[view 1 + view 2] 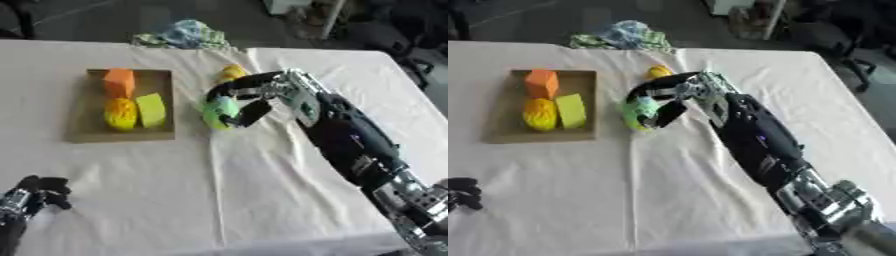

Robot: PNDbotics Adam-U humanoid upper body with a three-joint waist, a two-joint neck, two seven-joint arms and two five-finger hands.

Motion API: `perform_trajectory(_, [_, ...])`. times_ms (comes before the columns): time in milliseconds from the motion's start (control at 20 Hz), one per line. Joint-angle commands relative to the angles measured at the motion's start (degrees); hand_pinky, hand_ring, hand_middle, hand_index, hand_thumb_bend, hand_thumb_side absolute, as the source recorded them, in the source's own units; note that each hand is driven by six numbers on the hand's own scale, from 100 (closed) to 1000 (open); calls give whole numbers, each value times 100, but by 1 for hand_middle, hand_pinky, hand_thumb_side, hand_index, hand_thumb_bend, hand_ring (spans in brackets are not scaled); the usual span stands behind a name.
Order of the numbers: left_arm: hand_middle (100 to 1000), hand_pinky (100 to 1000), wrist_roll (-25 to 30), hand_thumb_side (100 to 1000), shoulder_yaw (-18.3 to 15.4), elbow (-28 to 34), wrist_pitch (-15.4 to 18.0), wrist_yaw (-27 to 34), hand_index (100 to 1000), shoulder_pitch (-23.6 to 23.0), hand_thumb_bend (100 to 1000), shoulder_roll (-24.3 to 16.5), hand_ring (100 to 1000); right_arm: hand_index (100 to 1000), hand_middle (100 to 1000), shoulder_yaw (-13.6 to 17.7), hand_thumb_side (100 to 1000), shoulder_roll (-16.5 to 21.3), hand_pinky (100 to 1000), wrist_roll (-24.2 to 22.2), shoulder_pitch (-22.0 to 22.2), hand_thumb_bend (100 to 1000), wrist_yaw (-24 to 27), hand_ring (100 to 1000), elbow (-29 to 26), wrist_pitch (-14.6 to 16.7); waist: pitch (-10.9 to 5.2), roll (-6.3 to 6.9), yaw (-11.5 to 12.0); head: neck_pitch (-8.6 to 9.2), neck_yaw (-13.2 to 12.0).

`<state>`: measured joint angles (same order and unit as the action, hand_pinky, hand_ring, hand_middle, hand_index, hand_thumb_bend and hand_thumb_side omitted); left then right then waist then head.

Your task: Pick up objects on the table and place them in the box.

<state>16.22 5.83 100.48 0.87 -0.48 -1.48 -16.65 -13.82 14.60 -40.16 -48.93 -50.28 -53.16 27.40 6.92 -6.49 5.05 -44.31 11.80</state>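
My right hand (241, 102) curls around the green object (219, 112) at frame centre, ready to carry it left to the box (79, 131).

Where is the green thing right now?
The green thing is mid-table, just right of the box, with the right hand curled round it and a yellow object just behind.

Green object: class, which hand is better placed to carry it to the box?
Right. The right hand is curled around the green object beside the box; the left hand rests idle at the lower-left.
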Motion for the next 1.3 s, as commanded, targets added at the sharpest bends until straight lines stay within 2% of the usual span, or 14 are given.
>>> perform_trajectory(50, [580,800,-12,1000,-33,46,-9,-27,725,5,100,-75,534,1000,1000,11,649,-2,906,-188,-86,174,-317,1000,90,293,-156,-48,4,19,24])
perform_trajectory(150, [580,800,-6,1000,-28,46,-8,-26,725,10,100,-68,534,1000,1000,-4,637,-82,901,-168,-67,179,-503,1000,222,354,-154,-45,6,19,25])
perform_trajectory(250, [580,800,-6,1000,-31,49,-7,-25,725,14,100,-66,534,1000,1000,-1,567,-167,892,-150,-45,161,-688,1000,378,401,-146,-37,9,19,29])
perform_trajectory(450, [580,800,-22,1000,-45,53,-6,-25,725,10,100,-71,534,1000,1000,88,300,-292,844,20,-6,120,-1044,988,589,435,-126,-22,9,19,34])
perform_trajectory(550, [580,800,-24,1000,-45,54,-8,-22,725,9,100,-67,533,1000,1000,172,139,-333,788,174,8,107,-1214,927,627,423,-120,-19,4,19,31])
perform_trajectory(600, [580,799,-23,1000,-45,54,-9,-21,725,9,100,-66,533,1000,987,223,100,-353,752,262,16,107,-1305,887,639,412,-117,-18,2,19,29])
perform_trajectory(700, [580,800,-24,1000,-47,53,-11,-22,725,5,100,-64,533,1000,927,345,100,-388,666,448,24,108,-1484,804,608,398,-112,-17,-5,19,27])
perform_trajectory(750, [580,800,-26,1000,-49,53,-12,-23,725,3,100,-64,533,972,863,393,100,-399,606,540,27,104,-1546,748,580,395,-109,-16,-8,19,25])
perform_trajectory(850, [580,800,-28,1000,-51,53,-13,-23,725,2,100,-64,533,858,726,471,100,-409,459,730,29,100,-1597,605,503,388,-106,-14,-11,19,24])
perform_trajectory(1050, [580,800,-36,1000,-60,56,-12,-22,725,0,100,-63,532,695,488,599,100,-392,266,1108,34,100,-1436,441,201,347,-102,-7,-19,19,15])
perform_trajectory(1150, [580,800,-43,1000,-65,57,-12,-22,725,-2,100,-64,532,646,428,637,100,-347,234,1297,2,100,-1269,413,-31,339,-107,-7,-24,19,18])
perform_trajectory(1300, [580,800,-40,1000,-59,54,-13,-20,725,-4,100,-61,532,643,406,646,100,-239,219,1583,-131,100,-989,399,-326,313,-121,-12,-25,19,25])
